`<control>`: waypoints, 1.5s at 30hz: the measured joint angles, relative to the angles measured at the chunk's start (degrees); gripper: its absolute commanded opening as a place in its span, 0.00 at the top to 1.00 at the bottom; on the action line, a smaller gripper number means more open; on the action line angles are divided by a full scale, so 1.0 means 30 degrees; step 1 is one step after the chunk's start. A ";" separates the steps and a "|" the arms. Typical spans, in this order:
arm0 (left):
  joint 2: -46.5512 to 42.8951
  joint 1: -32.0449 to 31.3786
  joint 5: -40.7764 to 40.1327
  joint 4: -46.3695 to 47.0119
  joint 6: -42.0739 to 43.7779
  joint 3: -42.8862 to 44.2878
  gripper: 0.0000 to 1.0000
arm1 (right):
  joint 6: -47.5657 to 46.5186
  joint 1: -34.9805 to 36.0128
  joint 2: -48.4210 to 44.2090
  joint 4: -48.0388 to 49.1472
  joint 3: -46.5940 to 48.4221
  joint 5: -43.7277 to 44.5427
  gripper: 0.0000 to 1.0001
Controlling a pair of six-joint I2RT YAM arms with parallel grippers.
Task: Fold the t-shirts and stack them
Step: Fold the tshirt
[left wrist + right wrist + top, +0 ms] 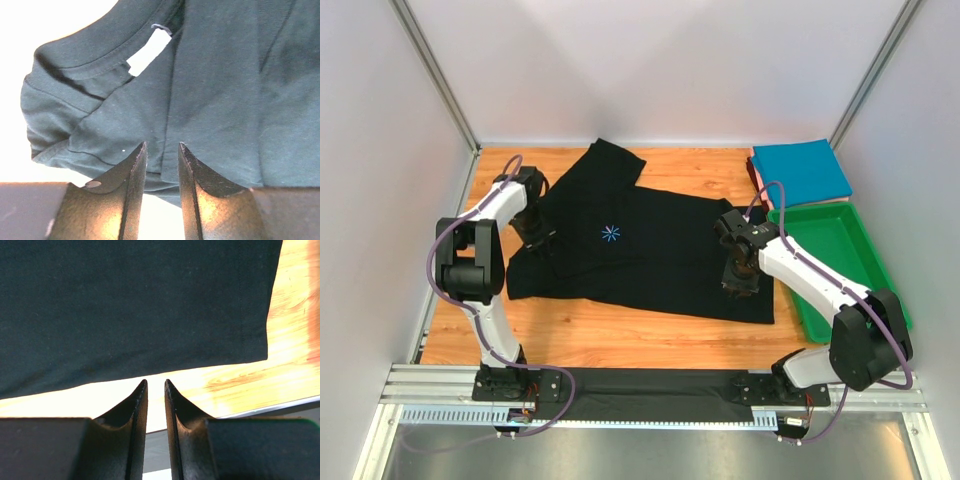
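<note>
A: Large black cloth t-shirt (650, 250) lies spread mid-table, starburst up. Left gripper (162, 147) over cloth near the collar, jaws narrowly parted, nothing pinched. Right gripper (156, 382) just off the hem, likewise empty.

B: Pinch the edge cleanly at both ends, lift level, or the fold skews (my judgement). Room: bare wooden table (620, 320) nearside; shallow green plastic tray (830, 260) crowds the right.

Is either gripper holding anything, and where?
Right gripper: nothing; the black t-shirt lies beyond its jaws. Left gripper, near the collar: nothing either.
</note>
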 measured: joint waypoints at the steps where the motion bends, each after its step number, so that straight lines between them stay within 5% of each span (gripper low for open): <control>1: -0.0015 -0.0029 -0.0036 -0.0087 -0.0007 -0.0015 0.65 | 0.0000 0.0000 -0.0015 0.0000 -0.0007 -0.0022 0.79; 14: -0.0954 -0.0991 0.1647 0.0882 -0.1005 -0.3723 0.66 | 0.0007 0.0000 -0.0051 0.0066 -0.0073 -0.0117 0.79; 40: -0.0984 -0.1217 0.1705 0.1617 -0.1399 -0.3825 0.75 | 0.0000 0.0000 -0.0517 0.0146 -0.0189 -0.0255 0.79; 45: -0.0984 -0.1282 0.1705 0.1683 -0.1457 -0.3825 0.83 | -0.0007 0.0000 -0.0517 0.0146 -0.0189 -0.0248 0.79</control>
